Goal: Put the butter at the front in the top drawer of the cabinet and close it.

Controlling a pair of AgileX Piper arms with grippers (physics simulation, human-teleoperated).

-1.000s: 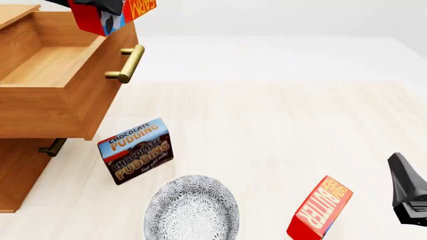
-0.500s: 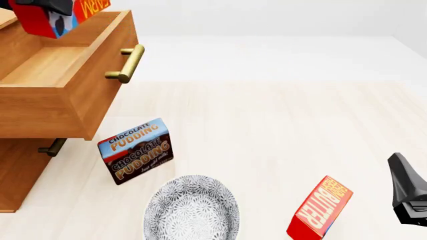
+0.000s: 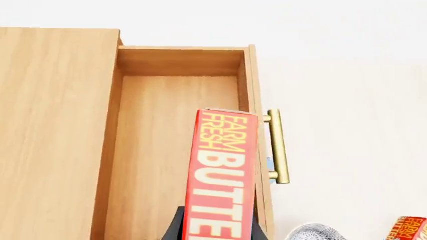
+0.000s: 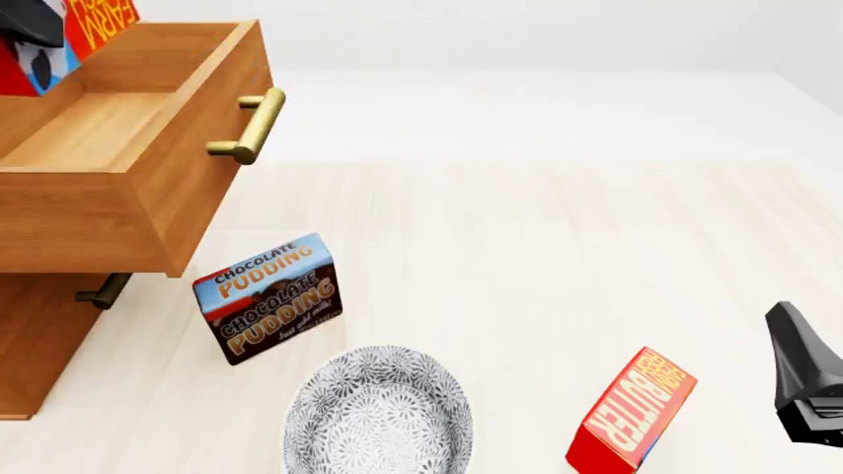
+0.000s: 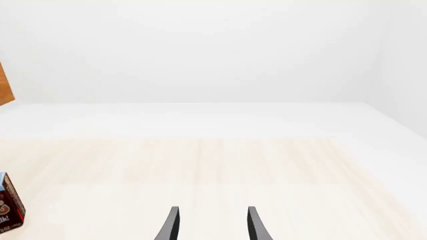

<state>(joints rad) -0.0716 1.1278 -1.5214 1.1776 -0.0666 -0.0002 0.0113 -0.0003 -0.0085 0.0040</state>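
Note:
My left gripper point(image 3: 217, 233) is shut on a red butter carton point(image 3: 220, 180), holding it flat in the air over the open top drawer point(image 3: 173, 125) of the cabinet point(image 3: 53, 125). In the front view this butter point(image 4: 99, 20) shows at the top left corner, above the drawer's point(image 4: 118, 128) back part, with the left gripper point(image 4: 30, 22) partly cut off. The drawer is pulled out, and its brass handle point(image 4: 251, 123) faces right. A second, alike butter carton point(image 4: 633, 410) lies on the table at the front right. My right gripper point(image 5: 212, 225) is open with nothing between its fingers.
A chocolate pudding box point(image 4: 268, 296) stands below the drawer's front corner. A patterned grey bowl point(image 4: 379, 415) sits at the front middle. The right gripper point(image 4: 806, 385) hovers at the right edge beside the second butter. A lower drawer handle point(image 4: 103, 291) shows under the open drawer.
The left gripper has carried the butter leftward, from over the drawer's front to above its back part. Nothing else has moved.

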